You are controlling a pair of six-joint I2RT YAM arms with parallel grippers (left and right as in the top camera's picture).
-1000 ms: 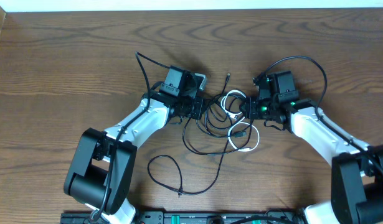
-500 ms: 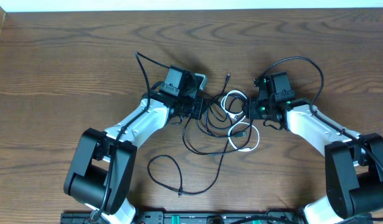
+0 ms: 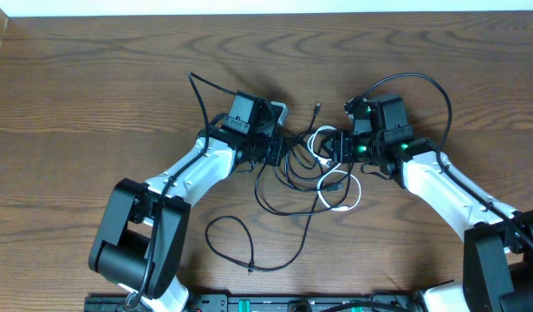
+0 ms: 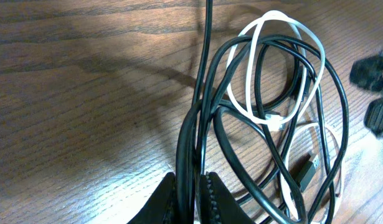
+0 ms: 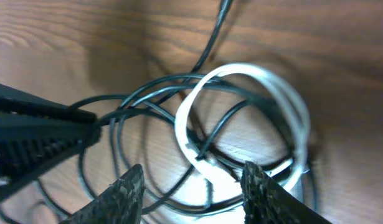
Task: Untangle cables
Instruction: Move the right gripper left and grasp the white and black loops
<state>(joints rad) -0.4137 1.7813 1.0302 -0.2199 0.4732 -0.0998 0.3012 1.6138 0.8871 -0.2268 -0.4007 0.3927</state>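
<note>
The cables (image 3: 311, 173) lie knotted mid-worktop, nearer the near edge. They are black cords coiled round a white cable (image 5: 298, 121), with one black tail (image 3: 251, 265) trailing toward the near edge. The left gripper (image 4: 191, 186) is clenched on a bunch of black cords; the right gripper (image 5: 194, 180) stands released, its jaws well apart over the white loop.

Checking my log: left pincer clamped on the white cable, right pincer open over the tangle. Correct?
No. The left wrist view shows the left pincer clamped on black cables, not the white cable; the right pincer is open over the tangle.
</note>
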